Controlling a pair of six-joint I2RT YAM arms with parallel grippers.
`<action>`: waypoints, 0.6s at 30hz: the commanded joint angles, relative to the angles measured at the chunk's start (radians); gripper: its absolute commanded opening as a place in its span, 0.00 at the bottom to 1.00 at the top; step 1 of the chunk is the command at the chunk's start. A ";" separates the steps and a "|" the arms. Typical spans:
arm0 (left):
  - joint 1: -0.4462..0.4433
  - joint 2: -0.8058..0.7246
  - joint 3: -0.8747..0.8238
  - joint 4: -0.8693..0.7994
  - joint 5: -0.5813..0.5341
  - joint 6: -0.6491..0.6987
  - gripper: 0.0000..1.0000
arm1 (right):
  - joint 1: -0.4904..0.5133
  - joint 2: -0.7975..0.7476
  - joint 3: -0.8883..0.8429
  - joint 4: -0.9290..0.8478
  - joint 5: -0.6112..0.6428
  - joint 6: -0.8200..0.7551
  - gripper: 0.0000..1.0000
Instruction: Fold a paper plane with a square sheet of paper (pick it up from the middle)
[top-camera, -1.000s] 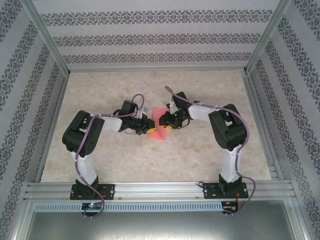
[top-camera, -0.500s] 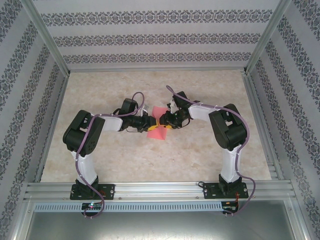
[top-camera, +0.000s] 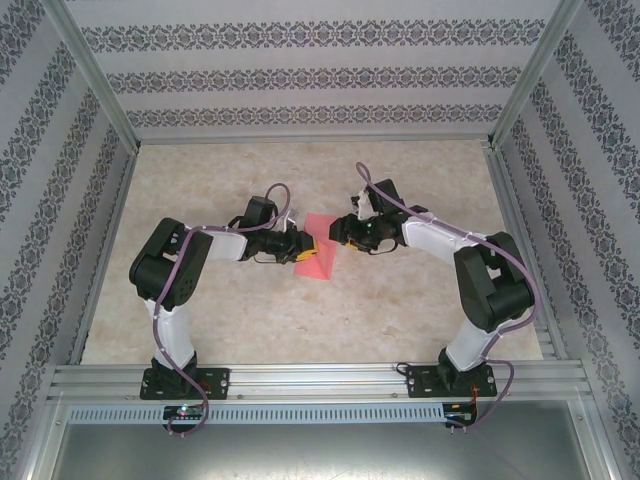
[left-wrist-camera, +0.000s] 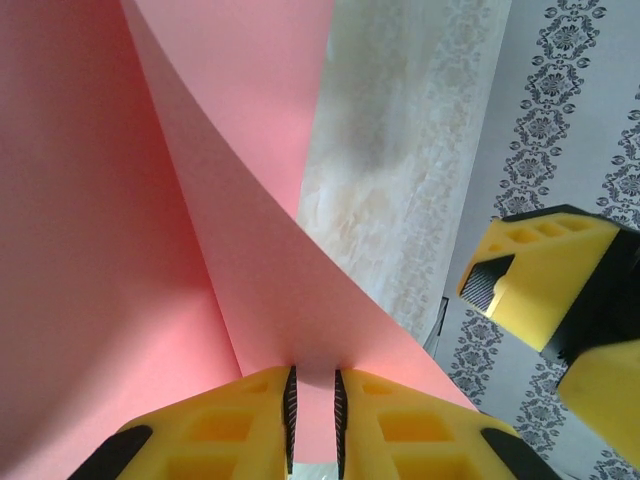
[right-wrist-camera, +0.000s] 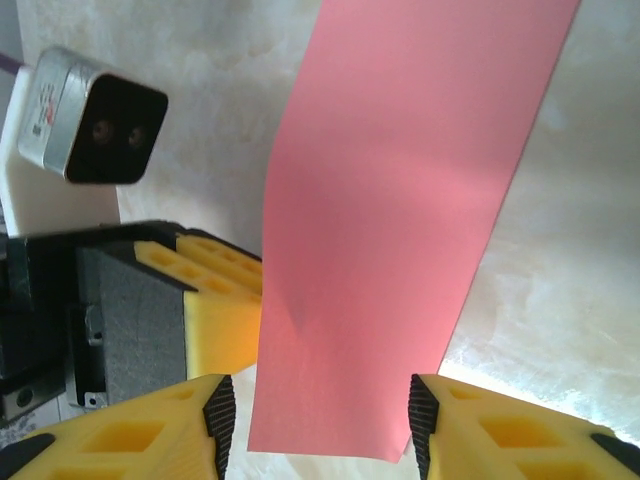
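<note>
The right tool (top-camera: 343, 230) had let go of the pink sheet (top-camera: 316, 250) and drawn back to the right. Its jaws now stood apart, either side of the sheet's near edge without gripping it. The left tool (top-camera: 300, 248) stayed at the sheet's left side, its fingers (left-wrist-camera: 230, 425) slightly apart and pinching nothing. So neither tool held the sheet, which lay on the middle of the surface (top-camera: 230, 315), probably between folds and awaiting a fresh grasp. Its long axis ran far to near, slightly slanted, and no pointed nose showed yet.
</note>
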 joint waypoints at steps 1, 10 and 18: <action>-0.014 0.020 0.024 0.018 -0.007 -0.011 0.22 | 0.031 0.000 -0.010 0.021 -0.029 -0.044 0.51; -0.014 0.021 0.025 0.005 -0.015 -0.009 0.22 | 0.060 0.042 0.024 0.022 -0.041 -0.072 0.46; -0.014 0.022 0.029 0.002 -0.015 -0.009 0.22 | 0.055 0.072 0.052 -0.004 -0.016 -0.092 0.31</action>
